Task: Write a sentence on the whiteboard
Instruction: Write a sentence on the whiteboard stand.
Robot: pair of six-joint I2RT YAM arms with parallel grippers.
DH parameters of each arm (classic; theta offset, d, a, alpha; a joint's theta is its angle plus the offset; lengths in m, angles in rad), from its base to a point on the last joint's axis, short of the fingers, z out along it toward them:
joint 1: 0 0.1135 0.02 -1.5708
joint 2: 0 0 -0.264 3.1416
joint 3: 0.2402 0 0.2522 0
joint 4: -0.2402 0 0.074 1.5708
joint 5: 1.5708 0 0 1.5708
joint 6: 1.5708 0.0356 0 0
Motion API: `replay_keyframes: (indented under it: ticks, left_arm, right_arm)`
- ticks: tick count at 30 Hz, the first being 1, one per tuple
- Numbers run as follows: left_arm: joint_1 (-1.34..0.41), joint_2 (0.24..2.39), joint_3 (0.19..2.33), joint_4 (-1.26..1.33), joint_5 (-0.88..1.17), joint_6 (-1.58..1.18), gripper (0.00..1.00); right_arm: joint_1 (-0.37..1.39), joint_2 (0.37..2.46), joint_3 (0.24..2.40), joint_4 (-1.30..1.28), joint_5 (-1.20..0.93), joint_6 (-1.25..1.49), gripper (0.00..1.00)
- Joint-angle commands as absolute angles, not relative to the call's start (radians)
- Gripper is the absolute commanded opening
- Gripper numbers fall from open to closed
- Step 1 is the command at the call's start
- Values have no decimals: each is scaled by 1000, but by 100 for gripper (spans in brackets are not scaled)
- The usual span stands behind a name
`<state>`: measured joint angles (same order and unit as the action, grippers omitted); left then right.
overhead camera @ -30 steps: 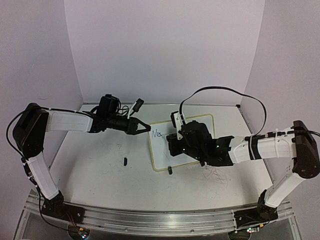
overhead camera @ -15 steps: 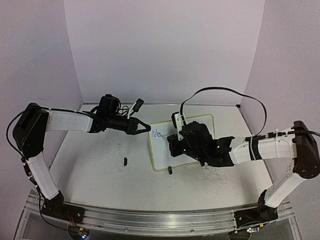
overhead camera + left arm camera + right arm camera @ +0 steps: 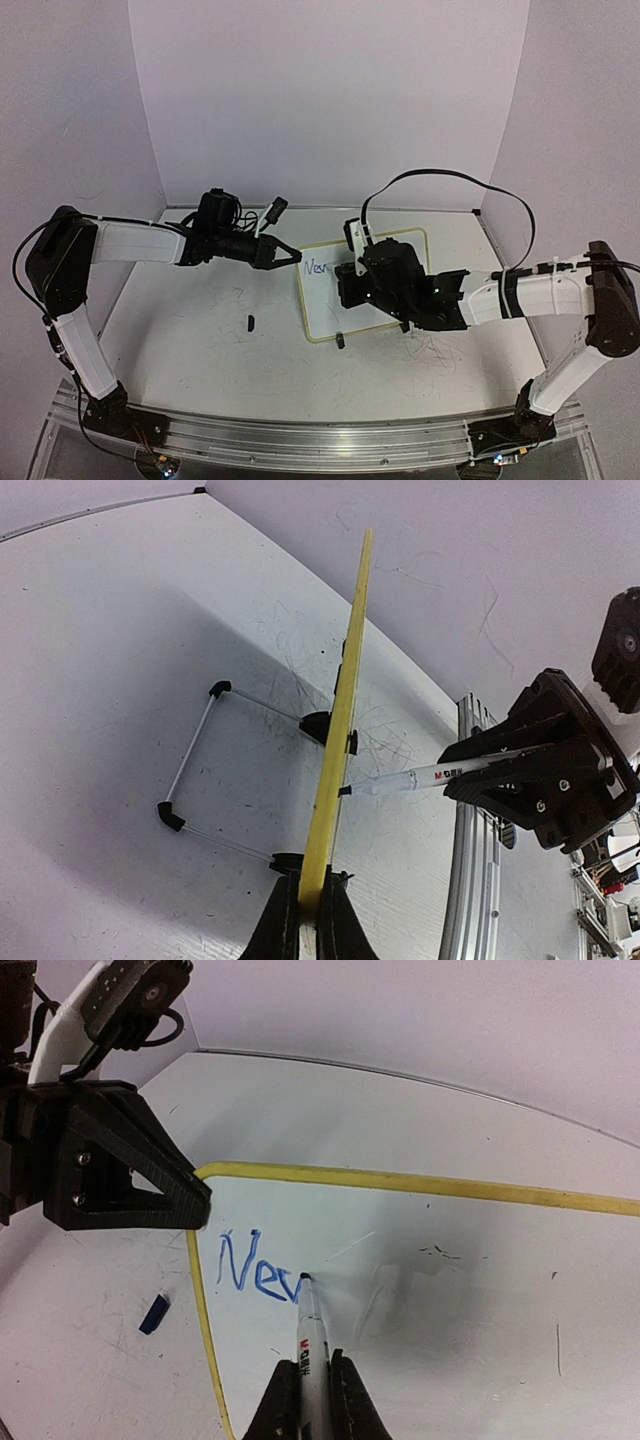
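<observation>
The whiteboard [image 3: 325,300] stands tilted mid-table, its cream-yellow frame edge-on in the left wrist view [image 3: 340,720]. My left gripper [image 3: 292,257] is shut on the frame's upper left corner [image 3: 310,895] and holds it. My right gripper [image 3: 310,1385] is shut on a white marker [image 3: 311,1335], also seen in the left wrist view [image 3: 425,776]. Its tip touches the board at the end of the blue sentence [image 3: 258,1270], which reads "Nev". The blue writing also shows in the top view [image 3: 317,268].
A small dark marker cap [image 3: 250,322] lies on the table left of the board, blue in the right wrist view [image 3: 154,1314]. A black foot [image 3: 341,341] sits at the board's near edge. Grey scribbles mark the table [image 3: 440,350]. A wire stand [image 3: 200,770] props the board's back.
The right gripper has moved the marker slightly right and up along the board, and the blue writing has grown from "Ne" to "Nev". The left arm has not moved.
</observation>
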<state>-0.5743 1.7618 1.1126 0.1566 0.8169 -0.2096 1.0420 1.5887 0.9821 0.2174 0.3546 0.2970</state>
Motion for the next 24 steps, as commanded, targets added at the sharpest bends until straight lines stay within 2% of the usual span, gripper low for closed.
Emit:
replay_keyframes:
  ticks: [1, 24]
  left_arm:
    - [-572, 1780, 1134, 94, 807, -212, 0]
    - [-572, 1783, 1134, 94, 809, -212, 0]
  right_arm:
    - [1035, 1583, 1001, 231, 381, 306, 0]
    - [1035, 1548, 943, 204, 374, 352, 0]
